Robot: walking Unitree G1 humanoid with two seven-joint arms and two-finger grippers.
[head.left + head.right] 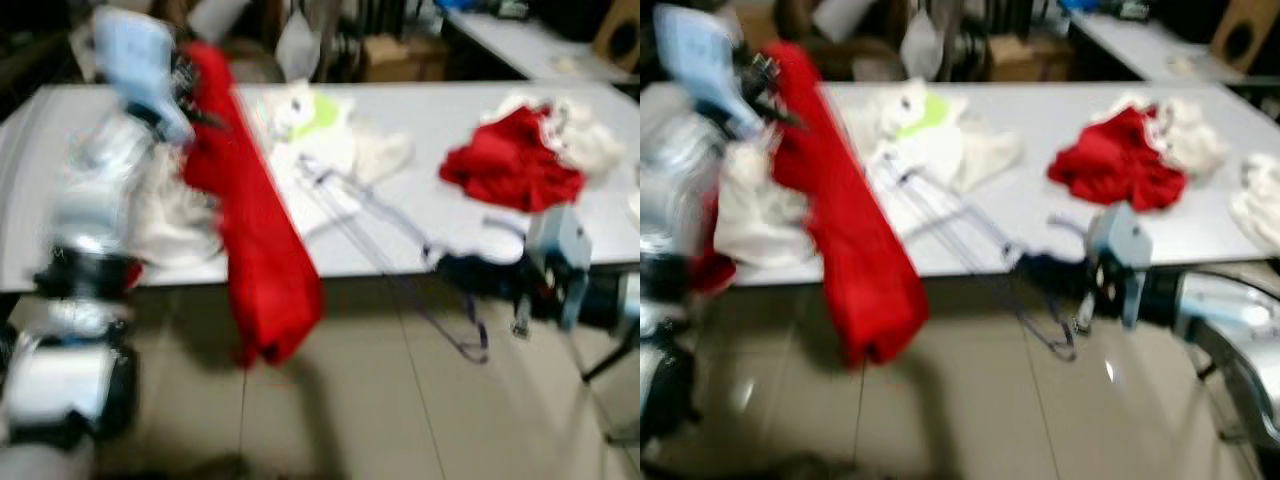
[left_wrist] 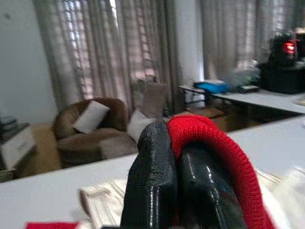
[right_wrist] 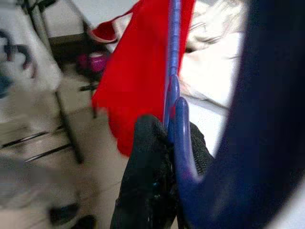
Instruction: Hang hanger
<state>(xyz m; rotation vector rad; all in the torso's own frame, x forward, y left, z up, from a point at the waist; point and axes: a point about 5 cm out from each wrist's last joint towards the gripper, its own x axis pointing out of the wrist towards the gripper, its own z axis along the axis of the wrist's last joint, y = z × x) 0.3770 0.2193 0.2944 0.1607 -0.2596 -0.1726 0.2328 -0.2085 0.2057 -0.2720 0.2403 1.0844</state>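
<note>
Right gripper [image 1: 1040, 272]: jaws clamped on blue hanger [image 1: 940, 215], its thin wire running from jaws over bench [image 1: 420, 110]. Light, springy, slippery; you grip near hook. Left gripper [image 2: 176, 191]: jaws pinch limp red cloth [image 1: 255, 250].

A red garment [image 1: 255, 250] is seen hanging beside a blue hanger [image 3: 175, 102], over a pale grey bench [image 1: 440, 110]. White and lime-green clothes [image 1: 320, 125] and a red heap [image 1: 512, 160] are seen on it.
</note>
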